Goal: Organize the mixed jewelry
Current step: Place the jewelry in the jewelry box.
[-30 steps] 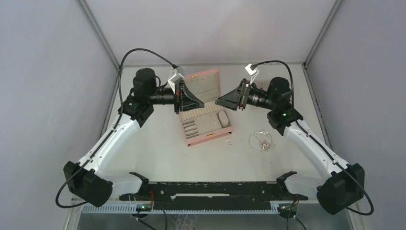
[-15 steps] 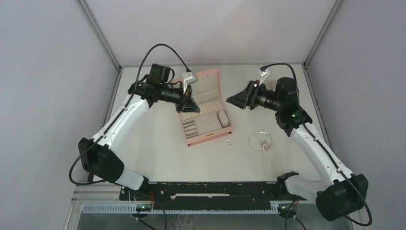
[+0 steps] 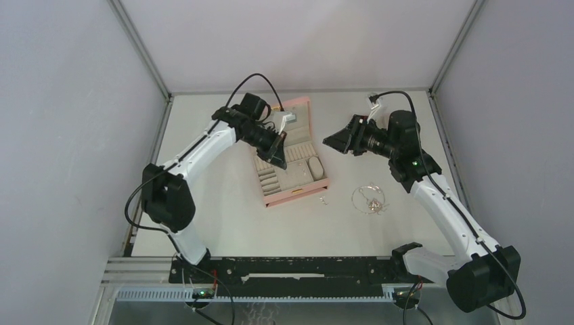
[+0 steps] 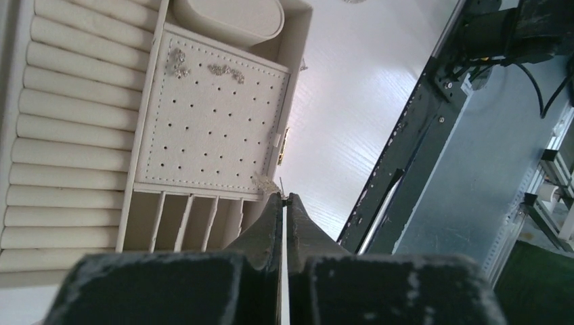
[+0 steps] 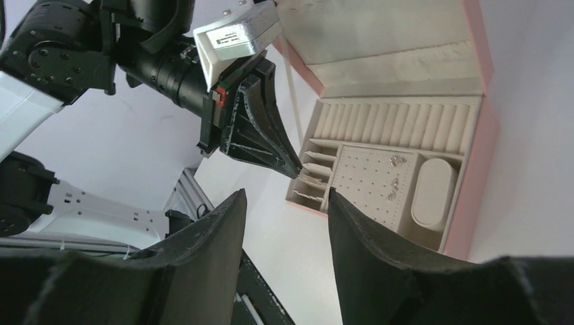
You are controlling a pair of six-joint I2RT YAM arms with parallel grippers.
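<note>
Step in hand: by the look of it, setting one small piece onto the perforated earring panel (image 4: 210, 128) of the pink jewelry box (image 3: 296, 191).
Left tool (image 4: 285, 198): closed to a hairline, tips well above the panel's far left corner; glittering speck (image 4: 266, 180) right at the tips, pinched or merely lying there, cannot tell.
Right tool (image 5: 285, 196): fingers well apart, nothing between them, hovering to the right of the box and aimed at it.
Next move: likely a fine lowering onto a panel hole, then a release; after that, a pick-up from the loose pieces on the tabletop (image 3: 223, 210).
Box: lid (image 3: 298, 112) up at the far side, beige lining showing.
Panel contents: two silver earring bits (image 4: 177, 61) close together at one edge.
Ring rolls (image 4: 74, 122): bare.
Oval cushion (image 4: 227, 17): bare.
Narrow slots (image 4: 176, 217): seemingly empty.
Outside the box: looped chain necklace (image 3: 369, 198) on the tabletop to the right, well apart; one tiny silver piece (image 3: 323, 199) just beside the box's near right corner.
</note>
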